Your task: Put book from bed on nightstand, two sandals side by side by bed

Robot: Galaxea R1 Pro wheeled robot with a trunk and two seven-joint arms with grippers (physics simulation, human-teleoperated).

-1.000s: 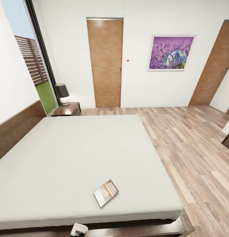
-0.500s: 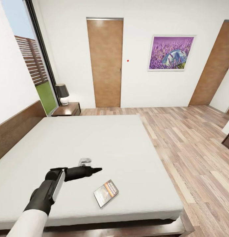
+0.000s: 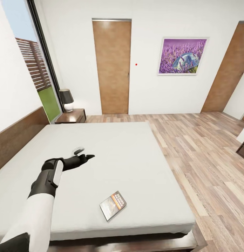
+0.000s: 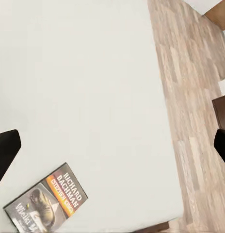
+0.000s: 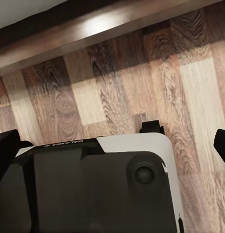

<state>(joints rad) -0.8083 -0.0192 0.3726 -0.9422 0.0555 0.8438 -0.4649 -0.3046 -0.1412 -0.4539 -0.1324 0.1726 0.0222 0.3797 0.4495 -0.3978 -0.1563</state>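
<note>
Head view: the left arm is extended forward over the bed (image 3: 111, 154), with the left gripper (image 3: 87, 156) held above the mattress and pointed toward its middle. In the left wrist view, its fingertips (image 4: 6, 148) are spread wide apart, holding nothing. The book (image 3: 113, 205) is positioned flat on the mattress near the side edge closest to the robot, well apart from the gripper. The nightstand (image 3: 71, 116) is located beside the headboard.

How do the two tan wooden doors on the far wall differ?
The tan wooden door beside the window faces the camera square and shows fully, top to floor. The tan wooden door at the far right appears slanted and is cut off by the picture edge. Both are shut, plain and the same wood tone.
</note>
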